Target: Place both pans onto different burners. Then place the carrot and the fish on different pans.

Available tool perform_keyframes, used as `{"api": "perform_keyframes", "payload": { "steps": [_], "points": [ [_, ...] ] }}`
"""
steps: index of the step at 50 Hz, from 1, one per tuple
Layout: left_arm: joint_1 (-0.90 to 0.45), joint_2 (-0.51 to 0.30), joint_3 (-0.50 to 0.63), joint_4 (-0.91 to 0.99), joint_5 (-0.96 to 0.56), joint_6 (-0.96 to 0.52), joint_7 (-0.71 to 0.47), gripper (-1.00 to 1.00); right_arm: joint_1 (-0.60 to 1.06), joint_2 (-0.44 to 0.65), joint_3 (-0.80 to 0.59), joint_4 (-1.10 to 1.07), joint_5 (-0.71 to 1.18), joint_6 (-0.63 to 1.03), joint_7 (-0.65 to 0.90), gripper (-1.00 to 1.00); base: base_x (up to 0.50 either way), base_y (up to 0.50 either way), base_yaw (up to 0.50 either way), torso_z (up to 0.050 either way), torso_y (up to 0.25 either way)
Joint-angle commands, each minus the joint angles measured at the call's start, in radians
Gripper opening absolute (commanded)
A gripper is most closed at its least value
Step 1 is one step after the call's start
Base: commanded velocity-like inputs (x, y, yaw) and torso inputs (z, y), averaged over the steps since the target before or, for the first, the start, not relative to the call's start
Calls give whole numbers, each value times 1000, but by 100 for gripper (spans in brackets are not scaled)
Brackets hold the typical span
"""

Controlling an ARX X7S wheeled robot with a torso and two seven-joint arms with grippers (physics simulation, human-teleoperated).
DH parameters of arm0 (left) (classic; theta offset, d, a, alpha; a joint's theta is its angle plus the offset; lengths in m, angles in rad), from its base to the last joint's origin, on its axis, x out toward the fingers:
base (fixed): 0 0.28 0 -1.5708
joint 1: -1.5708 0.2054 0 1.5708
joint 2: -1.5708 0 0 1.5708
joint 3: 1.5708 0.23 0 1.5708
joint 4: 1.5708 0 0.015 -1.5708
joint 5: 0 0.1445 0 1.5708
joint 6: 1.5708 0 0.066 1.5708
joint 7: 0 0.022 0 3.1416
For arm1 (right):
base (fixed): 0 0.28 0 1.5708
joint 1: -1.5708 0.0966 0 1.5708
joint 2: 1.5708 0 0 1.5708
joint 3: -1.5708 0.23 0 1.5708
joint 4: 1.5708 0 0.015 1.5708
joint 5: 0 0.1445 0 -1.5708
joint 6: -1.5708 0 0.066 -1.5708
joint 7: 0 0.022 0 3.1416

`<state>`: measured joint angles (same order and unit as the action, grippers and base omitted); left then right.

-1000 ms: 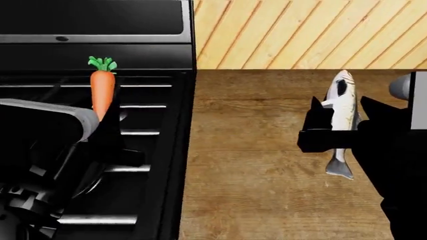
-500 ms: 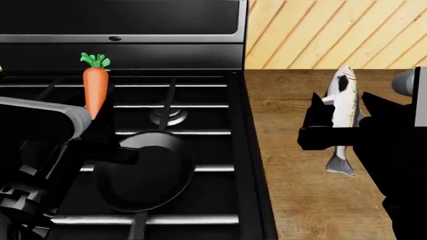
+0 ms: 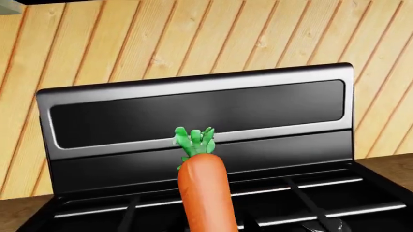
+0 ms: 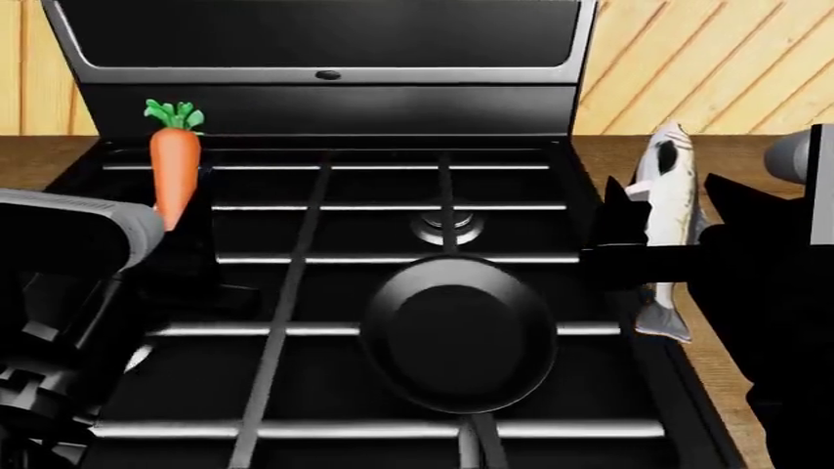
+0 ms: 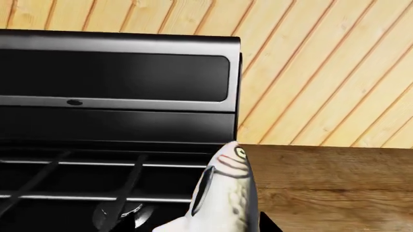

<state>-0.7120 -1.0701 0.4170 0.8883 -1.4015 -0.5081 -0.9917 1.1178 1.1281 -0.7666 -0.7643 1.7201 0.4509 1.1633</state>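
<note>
Above the stove's (image 4: 326, 293) left side, near its back-left corner: left gripper (image 4: 183, 234) clamped on the carrot (image 4: 174, 174), fingers closed tight round the thin lower end, green tip up, carrot approx upright. Same carrot in left wrist view (image 3: 206, 193), leafy tip in front of the black back panel (image 3: 193, 111).

Over the stove's right edge, where grates meet the wooden counter (image 4: 729, 362): right gripper (image 4: 647, 256) closed on the fish (image 4: 667, 210) at mid-body, head toward the back wall, tail (image 4: 662, 322) hanging toward the front. Right wrist view: fish head (image 5: 226, 188) w/ eye and gill stripes, pointing at the back panel; fingers themselves barely in shot there.

On the front-right part of the stove: small black pan (image 4: 459, 334), round, sitting on the grate bars (image 4: 391, 330); handle hard to make out vs. dark grates. Just behind it, back-right burner (image 4: 447, 227), silver ring, bare. Whether pan is centred on a burner: can't tell, ring hidden under it. Only one pan in view.

Behind everything: diagonal wood-plank wall (image 5: 322, 72).
</note>
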Motion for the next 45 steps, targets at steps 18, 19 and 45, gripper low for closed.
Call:
{"api": "perform_keyframes", "payload": {
  "steps": [18,19,45],
  "points": [
    [-45,-13,-12,-3,-38,-13,-12,-100,36,-13,13,2,-1,43,-1,-100,1,500,0,0,1],
    [-51,-14,-13,-2,-41,-14,-14,-100,38,-14,13,3,-1,45,-1,-100,1,500,0,0,0],
    [8,-57,-55,-17,-14,38,5,-100,-76,9,-50,111,-81,52,-51,-100,0,19,0,0,0]
  ]
}}
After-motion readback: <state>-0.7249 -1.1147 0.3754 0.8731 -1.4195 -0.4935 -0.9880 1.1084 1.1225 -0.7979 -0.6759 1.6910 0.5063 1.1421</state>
